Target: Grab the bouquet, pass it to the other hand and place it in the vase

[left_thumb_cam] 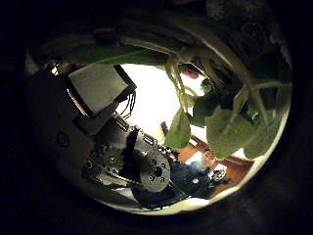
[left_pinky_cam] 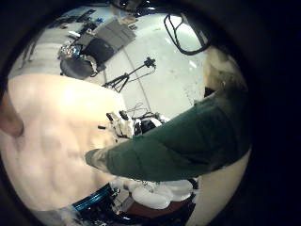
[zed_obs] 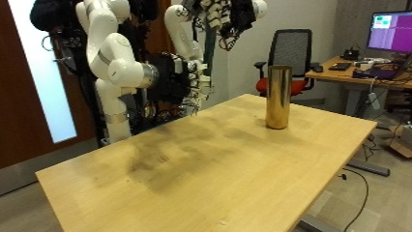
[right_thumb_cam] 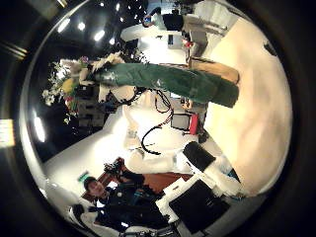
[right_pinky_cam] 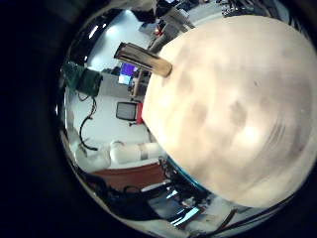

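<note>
A tall gold vase (zed_obs: 277,97) stands upright on the wooden table (zed_obs: 193,164) near its far corner. My left hand hangs high at the view's top edge, where it shows dark above the vase. In the right thumb side palm view my left hand (right_thumb_cam: 117,95) is shut on the bouquet's green wrap (right_thumb_cam: 168,81), with the flowers (right_thumb_cam: 74,74) beyond it. The wrap (left_pinky_cam: 179,141) crosses the left little finger side palm view, close. Leaves and stems (left_thumb_cam: 220,122) fill the left thumb side palm view. My right hand (right_thumb_cam: 202,202) is open and holds nothing. The vase (right_pinky_cam: 144,59) shows off to the side of it.
An office chair (zed_obs: 294,48) stands behind the table's far corner. A desk with a monitor (zed_obs: 387,34) is beyond it. The white arms (zed_obs: 109,58) stand along the table's left side.
</note>
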